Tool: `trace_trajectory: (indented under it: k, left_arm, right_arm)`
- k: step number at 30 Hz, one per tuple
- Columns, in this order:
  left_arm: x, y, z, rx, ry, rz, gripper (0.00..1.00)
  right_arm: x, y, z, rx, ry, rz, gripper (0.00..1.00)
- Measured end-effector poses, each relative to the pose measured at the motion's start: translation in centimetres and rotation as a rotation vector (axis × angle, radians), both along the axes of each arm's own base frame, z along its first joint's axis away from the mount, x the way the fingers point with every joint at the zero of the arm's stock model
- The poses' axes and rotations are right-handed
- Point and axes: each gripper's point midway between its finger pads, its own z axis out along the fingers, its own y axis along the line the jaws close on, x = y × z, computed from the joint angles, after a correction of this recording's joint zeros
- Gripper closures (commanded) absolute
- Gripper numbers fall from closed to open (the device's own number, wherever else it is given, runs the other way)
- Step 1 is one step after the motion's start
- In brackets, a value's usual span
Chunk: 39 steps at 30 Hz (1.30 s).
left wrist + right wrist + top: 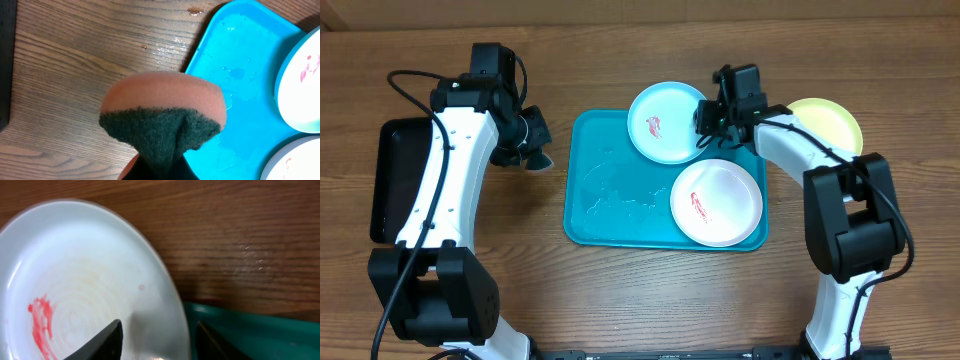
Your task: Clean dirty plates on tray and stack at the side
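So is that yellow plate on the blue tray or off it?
Off. The yellow-green plate lies on the wooden table beside the tray, partly hidden by the right arm.

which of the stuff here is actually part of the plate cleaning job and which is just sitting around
Part of the job:
- light blue plate, red smear
- white plate, red smear
- yellow-green plate, on the table right of the tray
- turquoise tray, wet
- sponge

Just lying about:
- black tray, far left
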Motion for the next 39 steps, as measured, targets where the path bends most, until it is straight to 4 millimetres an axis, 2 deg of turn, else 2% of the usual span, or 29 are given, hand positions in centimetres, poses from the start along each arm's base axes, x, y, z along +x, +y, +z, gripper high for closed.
trace_trajectory:
  k: [2,6,9,14,18,24,29,33,39]
  left_arm:
    - [0.0,0.0,0.0,0.000,0.000,-0.001,0.96]
    - [0.0,0.0,0.0,0.001,0.000,-0.002,0.96]
    - [0.0,0.0,0.0,0.001,-0.001,-0.003,0.96]
    - [0.3,0.0,0.1,0.000,-0.015,-0.003,0.96]
    - [0.5,-0.6,0.2,-0.009,-0.025,-0.036,0.96]
    - [0.8,-3.9,0.4,-0.036,-0.053,-0.145,0.96]
    - [0.8,-7.1,0.1,-0.049,-0.066,-0.223,0.96]
    - [0.9,-9.0,-1.6,-0.059,-0.038,-0.261,0.96]
    - [1.6,-12.7,-6.7,-0.109,0.033,-0.324,0.96]
  right_arm:
    - [-0.2,0.4,-0.4,-0.003,0.009,0.006,0.66]
    - [-0.5,0.6,-0.5,-0.007,0.018,0.015,0.89]
    - [-1.2,0.7,-0.9,-0.013,0.050,0.017,0.96]
    - [-2.1,1.9,-0.9,-0.002,0.080,0.047,0.96]
    - [-3.9,4.5,-1.1,0.021,0.125,0.117,0.96]
    - [-7.4,8.1,-1.8,0.019,0.201,0.216,0.95]
    - [-8.7,8.8,-1.9,0.015,0.238,0.240,0.95]
    - [-9.1,8.7,-1.9,0.015,0.262,0.242,0.96]
    - [-9.5,8.7,-1.9,0.022,0.285,0.222,0.96]
